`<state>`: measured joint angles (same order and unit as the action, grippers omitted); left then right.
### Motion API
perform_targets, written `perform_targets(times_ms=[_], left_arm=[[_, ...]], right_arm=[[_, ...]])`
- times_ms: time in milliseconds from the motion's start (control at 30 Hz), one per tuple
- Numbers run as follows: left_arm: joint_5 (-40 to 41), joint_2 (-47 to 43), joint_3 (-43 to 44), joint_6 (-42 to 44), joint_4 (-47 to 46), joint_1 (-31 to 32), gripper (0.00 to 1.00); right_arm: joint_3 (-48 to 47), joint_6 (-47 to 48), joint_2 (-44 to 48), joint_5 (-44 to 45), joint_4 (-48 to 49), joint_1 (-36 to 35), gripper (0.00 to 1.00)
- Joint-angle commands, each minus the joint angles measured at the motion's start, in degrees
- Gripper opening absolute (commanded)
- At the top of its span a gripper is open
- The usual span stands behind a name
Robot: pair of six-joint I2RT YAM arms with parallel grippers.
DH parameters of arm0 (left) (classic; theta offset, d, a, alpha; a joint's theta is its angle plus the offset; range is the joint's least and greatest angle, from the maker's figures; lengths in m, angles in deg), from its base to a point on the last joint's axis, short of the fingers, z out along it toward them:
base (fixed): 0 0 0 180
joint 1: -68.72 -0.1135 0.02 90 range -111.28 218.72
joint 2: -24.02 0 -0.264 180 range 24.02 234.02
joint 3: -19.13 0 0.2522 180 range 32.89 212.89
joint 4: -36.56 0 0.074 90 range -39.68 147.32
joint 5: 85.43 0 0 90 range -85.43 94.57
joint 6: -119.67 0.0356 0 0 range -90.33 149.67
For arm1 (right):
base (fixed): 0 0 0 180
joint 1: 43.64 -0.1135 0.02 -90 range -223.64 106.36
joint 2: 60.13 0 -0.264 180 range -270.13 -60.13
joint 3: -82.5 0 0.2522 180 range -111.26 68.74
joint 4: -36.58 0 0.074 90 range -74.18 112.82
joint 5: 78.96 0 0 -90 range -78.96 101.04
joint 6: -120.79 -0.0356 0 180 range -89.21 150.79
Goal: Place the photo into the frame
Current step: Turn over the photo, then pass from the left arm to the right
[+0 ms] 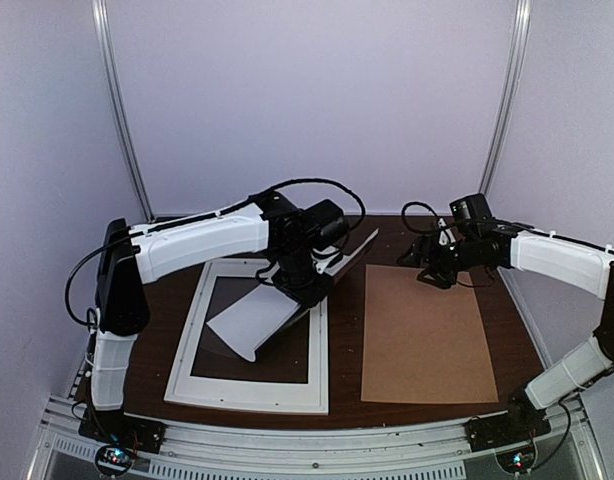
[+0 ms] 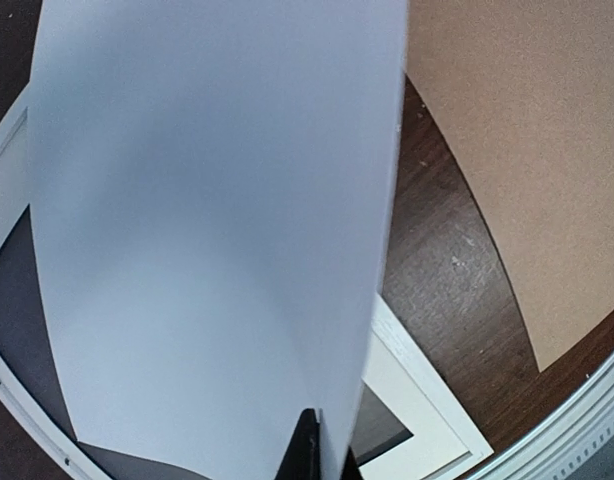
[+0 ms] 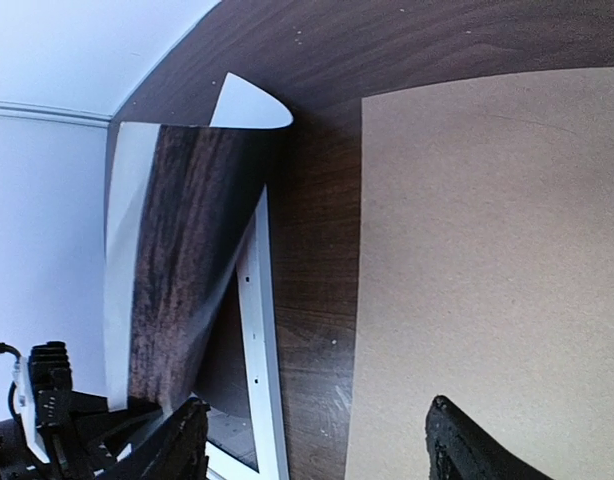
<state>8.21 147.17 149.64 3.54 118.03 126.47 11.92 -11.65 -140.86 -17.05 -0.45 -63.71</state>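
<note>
The left gripper (image 1: 309, 278), the nearer arm, has its jaws clamped on the photo (image 1: 259, 318), whose long axis slants down from them to the near left over the frame (image 1: 249, 397), while the right gripper (image 1: 434, 268) hangs open and empty, well apart over the brown board (image 1: 437, 340)
</note>
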Motion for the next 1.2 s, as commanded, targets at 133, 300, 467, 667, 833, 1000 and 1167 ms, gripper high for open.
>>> perform_targets(times_ms=[133, 300, 467, 667, 833, 1000, 1167], left_arm=[[-8.4, 0.9, -3.7, -4.6, -12.3, 1.0, 0.00], [-9.6, 2.0, -4.4, -5.4, -14.2, 1.3, 0.00], [-10.0, 2.4, -4.8, -5.8, -14.8, 1.3, 0.00], [-10.3, 2.4, -5.5, -5.9, -16.1, 1.7, 0.02], [-11.1, 2.8, -6.1, -6.2, -17.1, 1.8, 0.05], [-11.6, 3.2, -6.5, -6.2, -17.6, 1.9, 0.09], [-12.3, 3.4, -6.7, -6.2, -18.6, 1.9, 0.15]], right_arm=[[-0.3, -8.5, -4.1, -2.6, 11.8, -4.4, 0.78], [-1.5, -11.0, -7.1, -3.2, 15.3, -6.8, 0.78], [-3.4, -11.5, -9.4, -2.2, 15.5, -8.6, 0.78], [-3.8, -12.3, -11.5, -1.3, 16.4, -9.0, 0.77], [-4.4, -12.6, -13.4, -1.3, 17.2, -9.3, 0.73], [-4.5, -12.8, -14.5, -1.3, 17.6, -9.5, 0.70], [-4.0, -13.0, -14.8, -1.0, 17.9, -9.6, 0.67]])
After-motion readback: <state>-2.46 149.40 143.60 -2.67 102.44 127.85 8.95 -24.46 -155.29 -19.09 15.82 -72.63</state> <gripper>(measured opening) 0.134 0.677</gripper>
